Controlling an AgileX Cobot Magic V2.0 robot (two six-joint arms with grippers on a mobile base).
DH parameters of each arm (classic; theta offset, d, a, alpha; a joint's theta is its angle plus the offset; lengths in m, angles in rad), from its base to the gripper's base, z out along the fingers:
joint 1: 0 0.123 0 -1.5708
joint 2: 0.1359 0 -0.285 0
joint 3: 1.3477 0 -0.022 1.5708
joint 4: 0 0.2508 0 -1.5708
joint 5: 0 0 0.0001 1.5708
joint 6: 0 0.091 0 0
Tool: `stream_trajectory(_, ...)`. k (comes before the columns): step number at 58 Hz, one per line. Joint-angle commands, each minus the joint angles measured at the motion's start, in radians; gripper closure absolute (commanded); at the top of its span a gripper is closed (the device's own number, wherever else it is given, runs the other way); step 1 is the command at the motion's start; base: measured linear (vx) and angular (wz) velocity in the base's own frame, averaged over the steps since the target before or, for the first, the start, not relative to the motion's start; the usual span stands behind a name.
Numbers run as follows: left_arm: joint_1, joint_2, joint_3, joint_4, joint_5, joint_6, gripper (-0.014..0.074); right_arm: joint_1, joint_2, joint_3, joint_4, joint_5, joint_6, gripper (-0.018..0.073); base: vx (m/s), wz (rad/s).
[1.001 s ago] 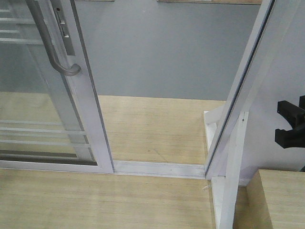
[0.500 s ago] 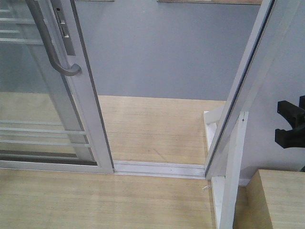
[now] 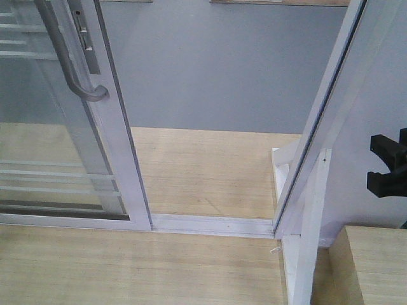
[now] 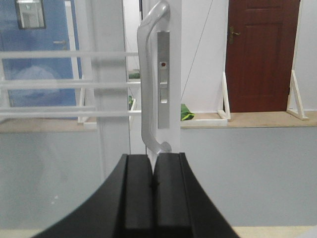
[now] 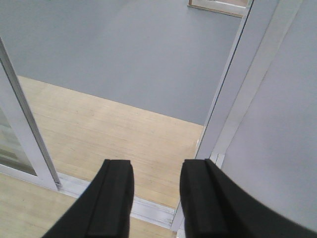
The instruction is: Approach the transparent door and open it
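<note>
The transparent door [image 3: 44, 127] stands at the left of the front view, with a white frame and thin white bars. Its curved silver handle [image 3: 67, 57] and lock plate [image 3: 84, 35] are at the top left. A wide gap lies between the door's edge and the white post [image 3: 331, 114]. In the left wrist view my left gripper [image 4: 153, 157] is shut and empty, just below and in front of the lower end of the handle [image 4: 146, 74], beside the lock plate [image 4: 163, 74]. My right gripper [image 5: 156, 166] is open and empty over the floor track. It also shows at the right edge of the front view [image 3: 372, 164].
A white floor track [image 3: 213, 225] crosses the opening between wooden floor boards. Grey floor [image 3: 222, 70] lies beyond. A wooden box [image 3: 375, 264] sits at the lower right by the post. A brown door [image 4: 260, 54] and a blue door [image 4: 39, 49] stand far behind.
</note>
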Motion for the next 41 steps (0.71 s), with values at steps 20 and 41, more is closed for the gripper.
stream_trajectory(20, -0.008, -0.013, 0.031, -0.020, -0.042, -0.007, 0.0602, -0.003, -0.006, -0.027, -0.001, -0.072, -0.009, 0.0243, 0.00, 0.00)
stream_trajectory(41, -0.008, -0.013, 0.031, -0.020, -0.042, -0.007, 0.0602, -0.110, -0.243, 0.164, -0.071, -0.279, -0.010, 0.0286, 0.00, 0.00)
